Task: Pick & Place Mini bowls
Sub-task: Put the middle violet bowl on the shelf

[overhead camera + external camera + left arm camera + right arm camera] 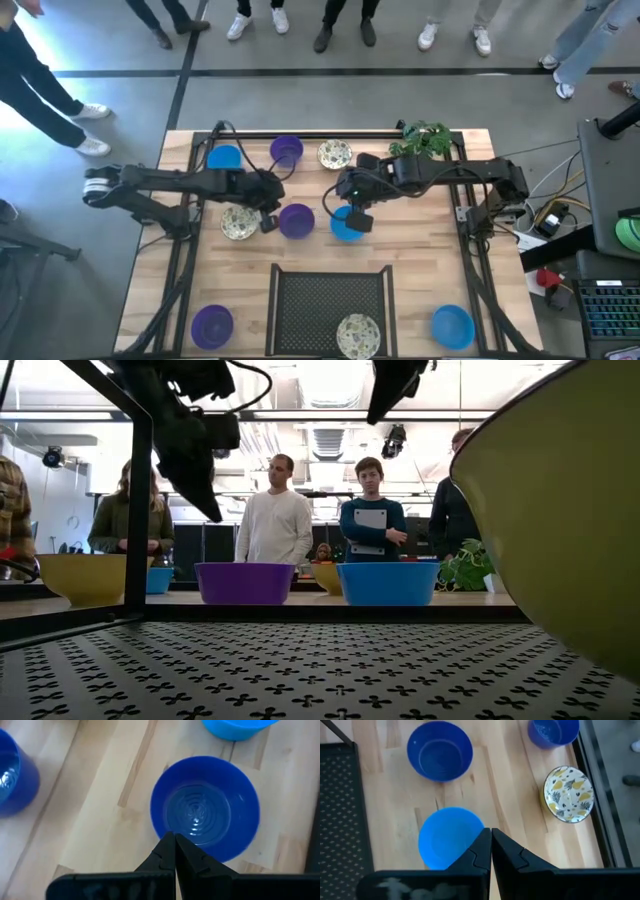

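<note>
Wooden desk (420,290) seen from above, people standing beyond far edge. Mini bowls scattered: purple bowl (296,220) and blue bowl (345,226) at centre. Left gripper (268,222) fingers pressed together, just beside purple bowl. Right gripper (360,220) likewise closed, empty, over blue bowl. Speckled bowl (357,335) in mesh tray (300,300) at near edge.

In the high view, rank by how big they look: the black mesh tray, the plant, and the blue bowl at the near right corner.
1. Black mesh tray, clearly the largest.
2. Plant.
3. Blue bowl at the near right corner, slightly smaller than the plant's spread, though the gap is modest.
</note>
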